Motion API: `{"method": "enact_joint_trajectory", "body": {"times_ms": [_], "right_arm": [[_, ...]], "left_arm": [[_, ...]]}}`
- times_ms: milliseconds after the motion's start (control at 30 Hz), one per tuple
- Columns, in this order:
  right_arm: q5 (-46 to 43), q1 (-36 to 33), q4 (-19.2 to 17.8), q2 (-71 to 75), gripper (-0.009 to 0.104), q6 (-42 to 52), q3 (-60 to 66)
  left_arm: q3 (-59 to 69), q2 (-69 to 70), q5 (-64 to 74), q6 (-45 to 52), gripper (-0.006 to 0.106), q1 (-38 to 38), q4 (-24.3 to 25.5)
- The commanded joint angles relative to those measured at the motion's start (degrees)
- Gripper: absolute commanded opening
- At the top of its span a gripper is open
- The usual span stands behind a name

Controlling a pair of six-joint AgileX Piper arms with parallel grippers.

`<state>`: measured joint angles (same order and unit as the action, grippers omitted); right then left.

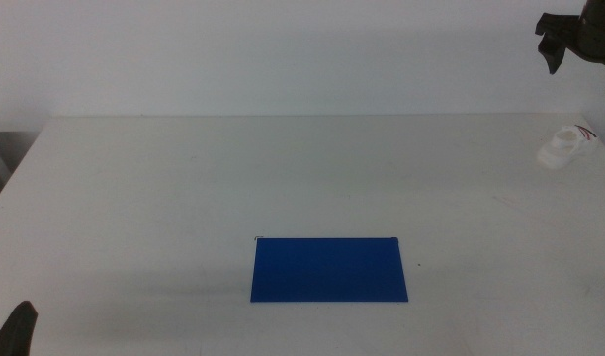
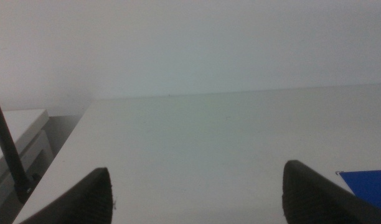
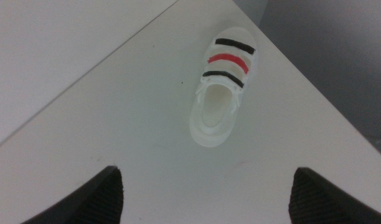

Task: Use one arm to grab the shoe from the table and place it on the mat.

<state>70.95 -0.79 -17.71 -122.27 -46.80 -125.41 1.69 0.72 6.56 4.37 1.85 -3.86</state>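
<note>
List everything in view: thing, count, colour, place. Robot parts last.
shoe: one, white with two black straps and one red, near the table's far right corner, upright, untouched.
mat: one, dark blue, flat on the table's near middle, nothing on it.
table: one, white, beneath everything.
right end effector: one, black, raised above the far right corner, over the shoe, jaws open.
left end effector: one, black, waiting at the near left edge, jaws open.

Matt white table (image 1: 283,178), smooth matt blue mat (image 1: 328,269), glossy plastic-looking shoe (image 3: 220,87).
</note>
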Motion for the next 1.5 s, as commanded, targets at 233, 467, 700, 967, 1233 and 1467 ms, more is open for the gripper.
{"method": "enact_joint_trajectory", "body": {"times_ms": [233,467,700,967,1233,1467], "right_arm": [[2.61,4.63,2.12,0.8,0.088,-9.61,-2.02],[2.01,7.45,4.38,-4.19,0.085,-11.88,-4.97],[-3.5,7.58,5.97,-8.78,0.085,-12.24,-7.83],[-3.61,7.64,5.6,-12.86,0.085,-16.35,-11.85],[-3.64,8.29,6.01,-15.61,0.085,-19.83,-12.91],[-1.93,9.54,6.08,-16.21,0.085,-21.1,-12.91]], "left_arm": [[0.4,0.77,-4.72,-0.27,0.094,0.25,-0.55],[0.4,0.77,-4.72,-0.27,0.094,0.25,-0.55],[0.4,0.77,-4.72,-0.27,0.094,0.25,-0.55],[0.4,0.77,-4.72,-0.27,0.094,0.25,-0.55],[0.4,0.77,-4.72,-0.27,0.094,0.25,-0.55],[0.4,0.77,-4.72,-0.27,0.094,0.25,-0.55]]}}
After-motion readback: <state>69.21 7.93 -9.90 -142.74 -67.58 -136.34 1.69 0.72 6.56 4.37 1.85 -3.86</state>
